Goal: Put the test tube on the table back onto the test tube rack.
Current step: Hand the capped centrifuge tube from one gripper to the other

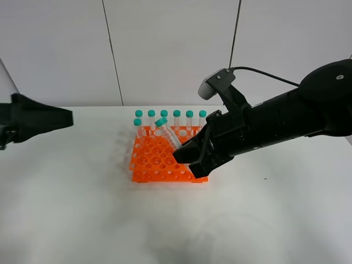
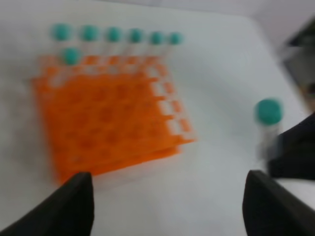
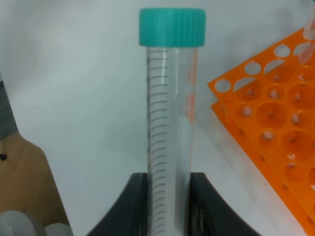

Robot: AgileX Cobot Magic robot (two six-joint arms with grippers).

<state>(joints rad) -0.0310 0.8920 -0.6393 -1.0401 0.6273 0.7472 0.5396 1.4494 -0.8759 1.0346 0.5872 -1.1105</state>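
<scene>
Your right gripper clamps the test tube, clear and graduated with a teal ribbed cap, tilted over the test tube rack. Your left gripper gapes wide.

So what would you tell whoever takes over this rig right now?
Right claw: shut on the test tube, which is tilted, cap up, close to the test tube rack.
Left claw: open, empty, off to the left side.
Rack: seven other tubes stand in its far rows; most holes are free.
Done: the tube is off the table.
Left: bring it upright over a free hole, lower it in, release.
</scene>
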